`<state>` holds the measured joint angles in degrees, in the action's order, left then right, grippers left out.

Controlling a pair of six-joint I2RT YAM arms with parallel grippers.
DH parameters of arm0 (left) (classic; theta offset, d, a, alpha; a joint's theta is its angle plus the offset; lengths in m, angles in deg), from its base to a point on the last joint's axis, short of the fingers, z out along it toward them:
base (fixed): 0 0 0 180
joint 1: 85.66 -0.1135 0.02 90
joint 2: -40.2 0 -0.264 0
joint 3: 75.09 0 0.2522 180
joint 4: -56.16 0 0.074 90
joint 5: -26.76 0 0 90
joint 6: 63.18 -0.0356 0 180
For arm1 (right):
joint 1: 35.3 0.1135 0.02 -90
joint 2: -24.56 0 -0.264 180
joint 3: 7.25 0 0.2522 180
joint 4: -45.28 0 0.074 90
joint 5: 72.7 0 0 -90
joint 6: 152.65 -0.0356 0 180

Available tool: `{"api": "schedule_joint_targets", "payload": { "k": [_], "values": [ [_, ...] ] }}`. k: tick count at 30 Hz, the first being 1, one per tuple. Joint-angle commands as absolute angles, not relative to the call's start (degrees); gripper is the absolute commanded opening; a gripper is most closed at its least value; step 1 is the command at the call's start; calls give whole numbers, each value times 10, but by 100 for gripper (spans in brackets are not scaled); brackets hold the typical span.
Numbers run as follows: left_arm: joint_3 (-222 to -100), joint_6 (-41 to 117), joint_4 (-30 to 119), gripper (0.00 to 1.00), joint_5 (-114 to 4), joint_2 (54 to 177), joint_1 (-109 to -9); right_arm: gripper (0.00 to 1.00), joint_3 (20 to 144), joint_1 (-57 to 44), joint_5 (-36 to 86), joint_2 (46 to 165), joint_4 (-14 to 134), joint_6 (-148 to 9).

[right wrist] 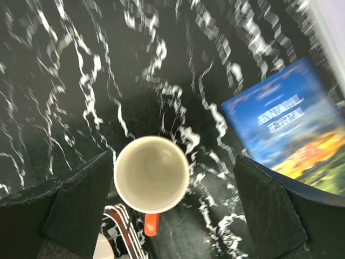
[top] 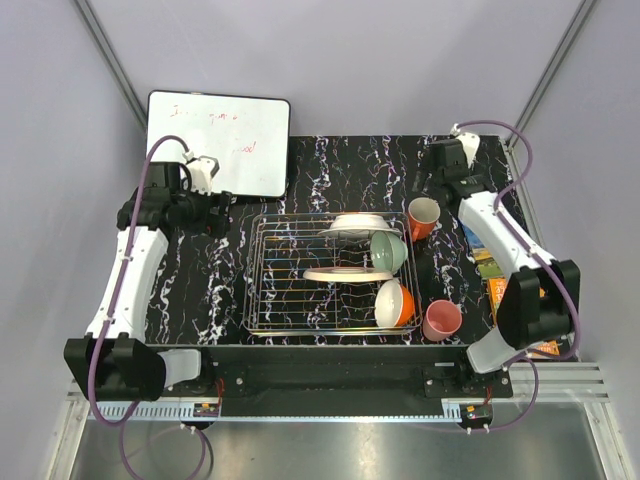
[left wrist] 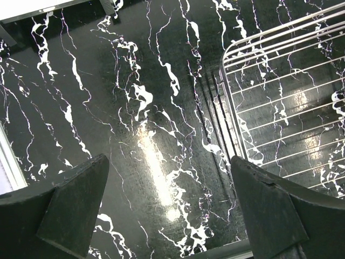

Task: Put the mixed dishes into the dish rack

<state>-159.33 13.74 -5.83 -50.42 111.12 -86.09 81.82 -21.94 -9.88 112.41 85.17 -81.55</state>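
- Hanging over the bare bench (left wrist: pixel 135 108) just left of the rack (left wrist: pixel 280 81), my left fingers (left wrist: pixel 70 210) are spread wide with nothing between them.
- My right fingers (right wrist: pixel 269 210) are spread just as wide, above the mug (right wrist: pixel 152 174).
- That mug stands upright on the bench, mouth up, its handle toward my wrist. It sits closer to one finger than the other, but neither finger touches it.
- From above, the mug is outside the rack, just off its far right corner.
- The cup (top: pixel 441 320) sits on the bench too, beside the rack's near right corner.
- Four dishes are in the rack, all in its right half.
- One white plate (top: pixel 358 222) is at the far end.
- The green bowl (top: pixel 390 252) stands on edge just beside the white plate.
- Another white plate (top: pixel 338 275) is tilted near the middle.
- The orange bowl (top: pixel 395 303) is on its side by the near right corner, white inside showing.
- Books (top: pixel 493 268) lie along the bench's right edge, near the mug.
- A whiteboard (top: pixel 220 143) rests at the far left corner.
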Motion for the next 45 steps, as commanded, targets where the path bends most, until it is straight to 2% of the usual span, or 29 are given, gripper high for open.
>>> {"api": "schedule_joint_targets", "payload": {
  "k": [1,5,13,16,17,21,26,30,33,34,35,40,45],
  "values": [
    [-1605,128,-56,99,-498,1089,-860,100,836,-227,-75,1161,856,-858],
    [-1607,128,-57,99,-496,1088,-860,88,818,-249,-60,1185,854,-872],
    [-1610,126,-64,99,-515,1106,-860,82,758,-259,-51,1173,833,-877],
    [-1615,127,-63,99,-519,1106,-859,70,752,-263,-34,1183,831,-881],
    [-1615,128,-63,99,-521,1106,-860,62,752,-263,-29,1188,831,-883],
    [-1607,129,-68,99,-539,1129,-859,47,746,-264,-12,1208,824,-891],
    [-1610,121,-74,99,-528,1122,-859,44,736,-272,3,1226,811,-898],
    [-1636,121,-73,99,-536,1107,-860,36,735,-283,26,1250,805,-908],
    [-1632,113,-73,99,-544,1106,-860,21,735,-286,38,1256,800,-914],
    [-1626,108,-73,99,-545,1108,-860,8,733,-286,40,1256,797,-917],
    [-1622,106,-73,99,-543,1099,-859,1,733,-286,41,1255,796,-916],
    [-1615,97,-39,99,-518,1047,-859,0,726,-292,39,1216,789,-917],
    [-1693,114,-46,99,-502,1011,-843,0,727,-299,35,1130,778,-916]
  ]
}}
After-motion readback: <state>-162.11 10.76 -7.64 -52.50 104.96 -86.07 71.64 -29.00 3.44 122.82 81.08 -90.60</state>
